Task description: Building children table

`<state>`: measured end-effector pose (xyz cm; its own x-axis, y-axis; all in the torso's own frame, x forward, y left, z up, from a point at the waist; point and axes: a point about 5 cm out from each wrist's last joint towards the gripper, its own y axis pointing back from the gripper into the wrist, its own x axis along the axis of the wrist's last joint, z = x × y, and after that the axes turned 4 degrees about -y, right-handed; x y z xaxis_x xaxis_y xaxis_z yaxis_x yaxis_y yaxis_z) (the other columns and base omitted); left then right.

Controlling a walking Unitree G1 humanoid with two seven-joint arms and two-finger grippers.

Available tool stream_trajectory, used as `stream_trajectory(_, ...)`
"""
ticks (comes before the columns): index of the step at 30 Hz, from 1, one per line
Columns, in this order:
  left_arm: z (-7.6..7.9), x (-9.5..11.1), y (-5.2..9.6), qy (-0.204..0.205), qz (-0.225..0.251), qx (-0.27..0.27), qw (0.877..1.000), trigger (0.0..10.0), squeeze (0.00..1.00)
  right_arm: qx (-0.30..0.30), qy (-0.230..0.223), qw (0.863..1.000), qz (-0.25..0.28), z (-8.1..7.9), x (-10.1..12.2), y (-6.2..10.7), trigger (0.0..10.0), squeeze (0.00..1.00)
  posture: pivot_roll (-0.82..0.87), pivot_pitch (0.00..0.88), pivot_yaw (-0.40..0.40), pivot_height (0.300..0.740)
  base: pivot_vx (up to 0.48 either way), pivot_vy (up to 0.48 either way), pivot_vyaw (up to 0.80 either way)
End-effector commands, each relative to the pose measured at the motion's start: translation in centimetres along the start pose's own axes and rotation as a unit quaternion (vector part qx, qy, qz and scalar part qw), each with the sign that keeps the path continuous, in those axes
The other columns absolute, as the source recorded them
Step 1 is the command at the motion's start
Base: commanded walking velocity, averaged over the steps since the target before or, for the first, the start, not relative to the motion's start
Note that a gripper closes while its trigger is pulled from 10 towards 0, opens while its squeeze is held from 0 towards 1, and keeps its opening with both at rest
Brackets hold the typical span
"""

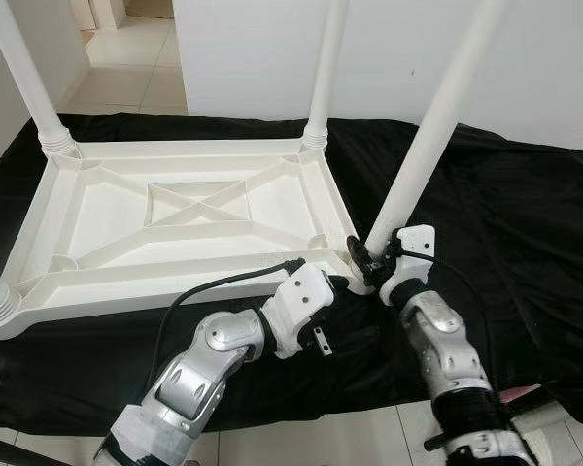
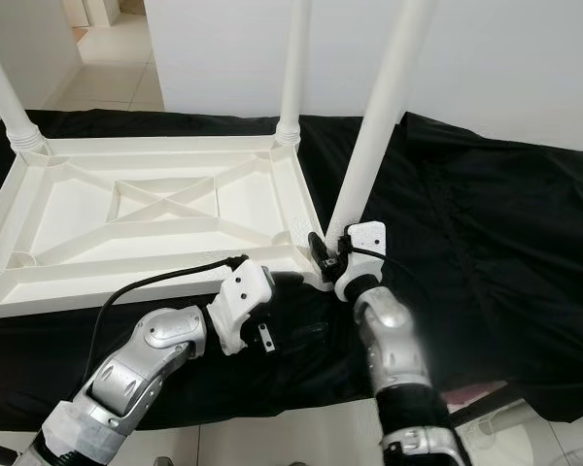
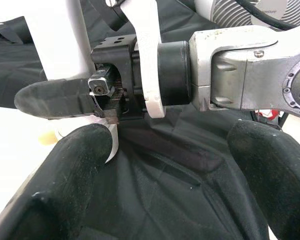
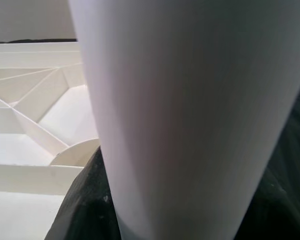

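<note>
Right gripper (image 1: pixel 367 260) jaws clenched on table leg (image 1: pixel 433 126); left gripper (image 3: pixel 165 165) jaws released beside it

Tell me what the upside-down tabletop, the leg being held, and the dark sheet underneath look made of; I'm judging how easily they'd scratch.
Tabletop: looks like moulded white plastic, semi-gloss, with cast-in ribs and corner sockets. Leg at the right claw: apparently the same smooth white plastic, with a soft sheen. Sheet: black woven cloth, matte and wrinkled.

Black cloth (image 1: pixel 505 223) across a work table, pale floor tiles (image 1: pixel 136 58) below — white wall (image 1: pixel 272 58) behind
</note>
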<state>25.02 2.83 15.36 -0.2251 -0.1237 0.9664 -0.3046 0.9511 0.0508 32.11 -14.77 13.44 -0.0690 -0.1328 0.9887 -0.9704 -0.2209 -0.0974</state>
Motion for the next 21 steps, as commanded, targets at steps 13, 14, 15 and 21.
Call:
stream_trajectory(13,0.4,0.0,-0.3,-0.004,0.001,-0.001,1.0,10.0,0.0,-0.197,-0.087,0.976,-0.021,-2.5,-1.5,1.1,10.0,0.0,-0.04,0.046,-0.08,0.74,0.0,0.0,0.0)
stream_trajectory(14,0.4,0.0,-0.3,-0.004,0.001,-0.001,1.0,10.0,0.0,-0.197,-0.087,0.976,-0.021,-2.5,-1.5,1.1,10.0,0.0,-0.04,0.046,-0.08,0.74,0.0,0.0,0.0)
stream_trajectory(15,0.4,0.0,-0.3,-0.003,0.001,-0.002,1.0,10.0,0.0,-0.189,-0.084,0.978,-0.022,-2.8,-1.4,1.1,10.0,0.0,-0.04,0.046,-0.08,0.74,0.0,0.0,0.0)
stream_trajectory(21,0.5,0.0,-0.3,-0.003,0.001,-0.002,1.0,10.0,0.0,-0.161,-0.079,0.984,-0.004,-2.9,-0.7,1.3,10.0,1.0,-0.04,0.048,-0.083,0.74,0.0,0.0,0.0)
